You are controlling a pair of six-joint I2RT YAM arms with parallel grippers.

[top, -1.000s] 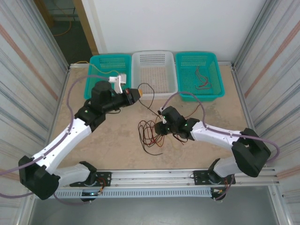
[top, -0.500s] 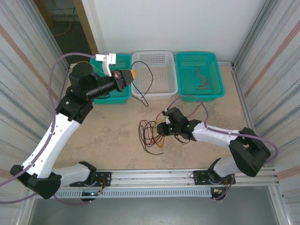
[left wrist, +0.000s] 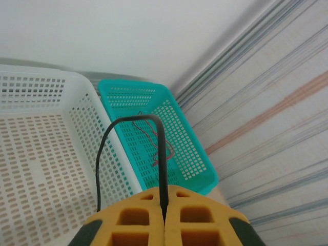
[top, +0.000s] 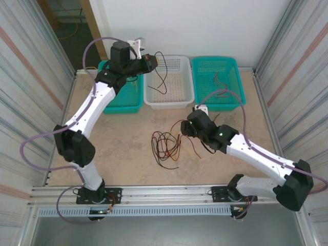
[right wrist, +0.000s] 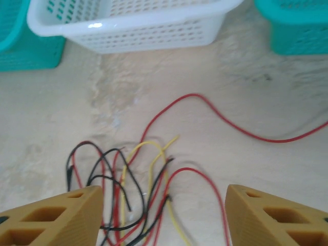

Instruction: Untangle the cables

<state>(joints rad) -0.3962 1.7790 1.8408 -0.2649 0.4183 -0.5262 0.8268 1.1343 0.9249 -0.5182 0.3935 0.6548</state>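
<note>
just ahead of right gripper [right wrist: 163, 191] lie cables [top: 164, 145]

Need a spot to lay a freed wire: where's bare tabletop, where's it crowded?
Free: beige tabletop between the white left arm and the red, yellow and black tangle of thin wires; also the patch between the right-hand teal plastic basket and the white right arm. Crowded: the centre, where the tangle lies below the open right gripper.

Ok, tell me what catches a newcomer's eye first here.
The left end effector, high over the white basket, is shut on a black cable that dangles in a loop. On the table lies a tangle of red, yellow and black cables, with the right end effector open above it.
</note>
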